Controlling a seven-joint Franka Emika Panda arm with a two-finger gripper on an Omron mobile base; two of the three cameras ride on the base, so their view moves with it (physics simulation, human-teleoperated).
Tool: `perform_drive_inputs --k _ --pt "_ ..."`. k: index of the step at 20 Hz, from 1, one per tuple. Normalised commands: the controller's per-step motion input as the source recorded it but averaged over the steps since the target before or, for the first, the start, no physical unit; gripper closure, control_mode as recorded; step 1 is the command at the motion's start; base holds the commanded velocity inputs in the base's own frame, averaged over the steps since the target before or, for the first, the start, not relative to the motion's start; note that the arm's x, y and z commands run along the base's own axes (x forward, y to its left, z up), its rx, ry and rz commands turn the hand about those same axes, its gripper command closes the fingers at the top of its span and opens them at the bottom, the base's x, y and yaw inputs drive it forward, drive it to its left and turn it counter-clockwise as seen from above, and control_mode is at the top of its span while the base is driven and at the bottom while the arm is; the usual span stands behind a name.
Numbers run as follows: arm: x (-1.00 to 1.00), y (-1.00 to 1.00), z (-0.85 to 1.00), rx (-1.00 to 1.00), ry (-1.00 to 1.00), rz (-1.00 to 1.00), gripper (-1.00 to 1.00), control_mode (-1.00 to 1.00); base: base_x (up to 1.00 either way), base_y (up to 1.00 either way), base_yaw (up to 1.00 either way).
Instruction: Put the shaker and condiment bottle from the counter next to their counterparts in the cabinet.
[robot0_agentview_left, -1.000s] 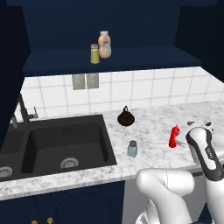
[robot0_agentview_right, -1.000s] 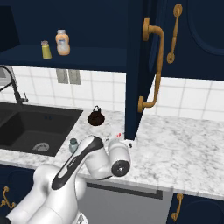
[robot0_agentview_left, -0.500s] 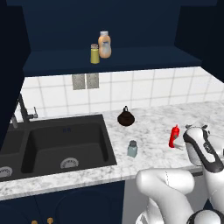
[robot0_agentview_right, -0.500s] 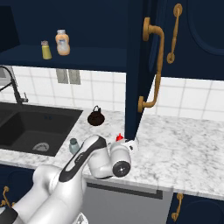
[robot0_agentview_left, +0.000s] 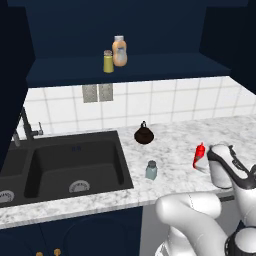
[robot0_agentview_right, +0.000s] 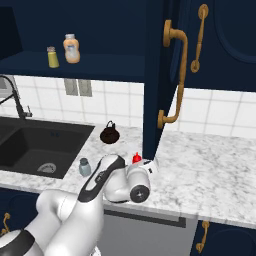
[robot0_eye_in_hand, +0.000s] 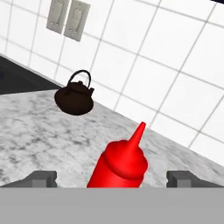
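1. Closest in, the pincer is spread wide, one dark fingertip on each side of the condiment bottle. Hand view shows a clear gap on both sides, so nothing is pinched.
2. That red bottle stands upright on the bench, near its front edge, nozzle pointing up. From the left base view the bottle is just beside the white wrist; from the right base view just its red top peeks out behind the arm.
3. The shaker is also on the bench, upright, between the bottle and the black sink, close to the sink's right rim. In the right base view the shaker sits just left of the arm.
4. A bit further back there's a small dark kettle on the bench near the tiled wall, well apart from both items.
5. On the wall behind, a pair of grey outlet plates sits on the white tiles.
6. Farthest and highest, the cabinet shelf holds the yellow-green shaker and the peach-orange bottle, standing just beside each other.
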Motion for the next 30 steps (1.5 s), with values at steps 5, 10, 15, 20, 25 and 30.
perform_drive_inputs --k 5,10,15,20,25,30 --pt "0.25 0.00 -0.18 0.00 0.00 0.00 -1.00 -1.00 0.00 0.00 0.00" --pt "0.22 0.00 -0.14 0.00 0.00 0.00 -1.00 -1.00 0.00 0.00 0.00" --pt "0.20 0.00 -0.25 0.00 0.00 0.00 1.00 -1.00 0.00 0.00 0.00" --pt "0.17 0.00 -0.26 0.00 0.00 0.00 1.00 -1.00 0.00 0.00 0.00" --pt "0.10 0.00 -0.14 0.00 0.00 0.00 1.00 -1.00 0.00 0.00 0.00" --pt "0.05 0.09 0.38 0.02 0.07 0.00 1.00 -1.00 0.00 0.00 0.00"
